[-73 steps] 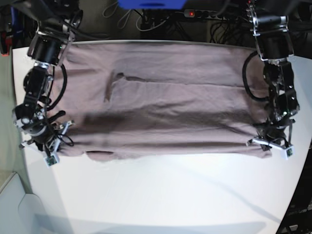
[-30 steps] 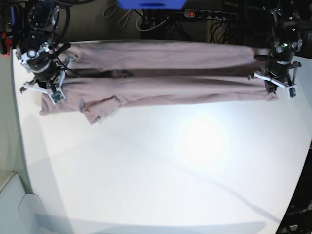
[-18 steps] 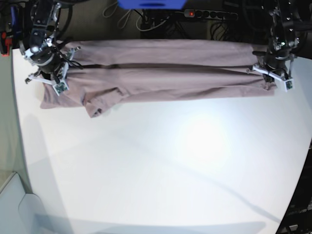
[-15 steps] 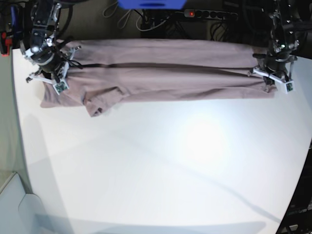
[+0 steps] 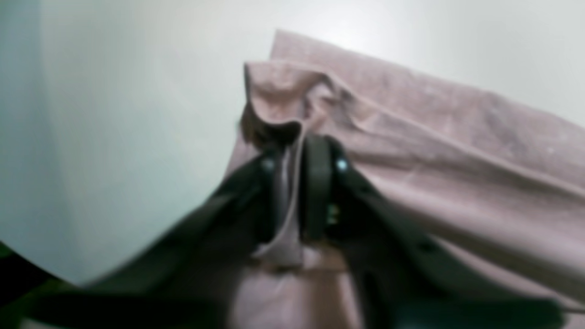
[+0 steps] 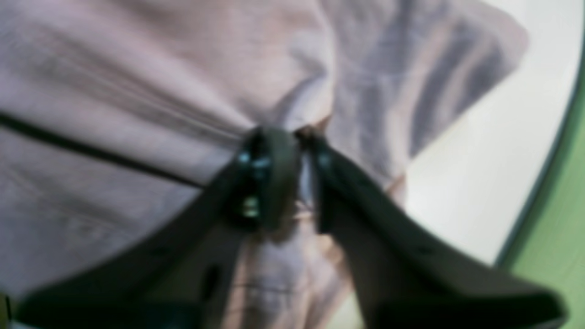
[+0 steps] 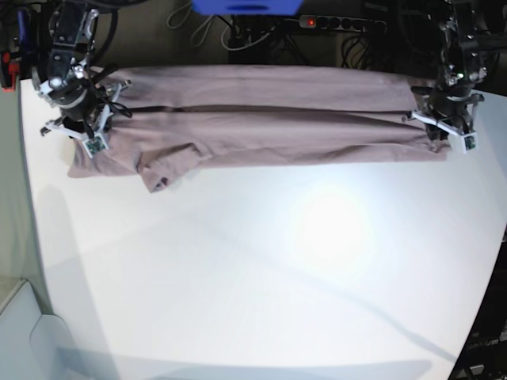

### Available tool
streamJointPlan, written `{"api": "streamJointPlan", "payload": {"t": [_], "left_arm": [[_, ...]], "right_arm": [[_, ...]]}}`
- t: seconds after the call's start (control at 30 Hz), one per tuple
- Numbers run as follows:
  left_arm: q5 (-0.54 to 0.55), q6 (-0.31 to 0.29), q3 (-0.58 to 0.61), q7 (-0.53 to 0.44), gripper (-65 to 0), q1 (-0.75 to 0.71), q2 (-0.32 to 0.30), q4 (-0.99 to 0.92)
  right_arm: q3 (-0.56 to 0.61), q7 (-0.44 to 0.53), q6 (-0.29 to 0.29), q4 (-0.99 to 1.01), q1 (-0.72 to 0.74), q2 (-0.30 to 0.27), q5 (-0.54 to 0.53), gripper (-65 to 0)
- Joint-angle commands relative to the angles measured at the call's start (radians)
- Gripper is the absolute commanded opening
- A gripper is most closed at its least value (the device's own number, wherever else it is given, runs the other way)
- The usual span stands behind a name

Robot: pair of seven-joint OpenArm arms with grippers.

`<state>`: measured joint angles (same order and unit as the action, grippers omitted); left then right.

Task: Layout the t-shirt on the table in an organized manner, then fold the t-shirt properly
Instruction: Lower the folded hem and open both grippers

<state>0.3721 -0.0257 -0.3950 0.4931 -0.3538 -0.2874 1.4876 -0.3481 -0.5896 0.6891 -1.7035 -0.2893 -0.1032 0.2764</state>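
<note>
At the far edge of the table: the t-shirt (image 7: 269, 119) lies folded lengthwise into a long band running from 9 o'clock to 3 o'clock, flat on the white surface.
Table: the table (image 7: 261, 269) is bare white from the band down to 6 o'clock.
Fold line: a dark seam runs along the band's length, near its upper half.
Loose part: a sleeve flap sticks out of the lower edge toward 7 o'clock, near the band's 9 o'clock end.
Left gripper: the left gripper (image 5: 295, 183) sits at the 3 o'clock end; a thin fold of cloth stands between its slightly parted jaws. Whether it is pinched, I cannot tell.
Right gripper: the right gripper (image 6: 297, 169) sits at the 9 o'clock end, jaws a little apart, cloth bunched at the tips; grip unclear.
</note>
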Motion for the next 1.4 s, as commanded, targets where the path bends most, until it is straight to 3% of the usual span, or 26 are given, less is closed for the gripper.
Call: {"api": "streamJointPlan", "payload": {"t": [0.0, 0.13, 0.27, 0.43, 0.7, 0.9, 1.03, 1.17, 1.37], "left_arm": [[-0.011, 0.019, -0.002, 0.042, -45.6, -0.008, -0.006, -0.003], [-0.011, 0.019, 0.000, 0.043, -36.9, -0.009, -0.006, -0.003], [-0.003, 0.019, -0.005, 0.060, -33.1, -0.012, -0.006, 0.008], [-0.003, 0.019, -0.008, 0.195, -32.6, 0.022, -0.003, 0.009], [-0.003, 0.019, -0.002, 0.215, -32.5, 0.028, 0.000, 0.009], [-0.002, 0.019, 0.000, 0.217, -32.4, 0.028, 0.000, 0.011], [-0.002, 0.019, -0.005, 0.217, -23.8, 0.023, 0.001, 0.057], [-0.002, 0.019, 0.000, 0.217, -15.3, 0.023, 0.001, 0.072], [-0.002, 0.019, 0.000, 0.217, -14.6, 0.025, 0.001, 0.072]], "right_arm": [[-0.003, -0.036, 0.009, -0.003, -0.011, -0.005, 0.016, -42.1], [-0.047, -0.039, 0.009, -0.073, -0.023, -0.003, 0.016, -33.5], [-0.081, -0.048, 0.009, -0.191, -0.027, 0.010, 0.016, -33.5], [-0.070, -0.092, 0.009, -0.246, 0.006, 0.016, 0.016, -33.3], [0.113, -0.109, 0.009, -0.241, 0.094, 0.055, 0.017, -33.1], [0.192, -0.278, 0.009, -0.198, 0.235, 0.096, 0.019, -32.4], [0.197, -0.326, 0.009, -0.129, 0.307, 0.099, 0.019, -27.7], [0.197, -0.324, 0.009, -0.076, 0.322, 0.102, 0.019, -27.3], [0.197, -0.318, 0.009, -0.005, 0.327, 0.118, 0.019, -27.3]]}}
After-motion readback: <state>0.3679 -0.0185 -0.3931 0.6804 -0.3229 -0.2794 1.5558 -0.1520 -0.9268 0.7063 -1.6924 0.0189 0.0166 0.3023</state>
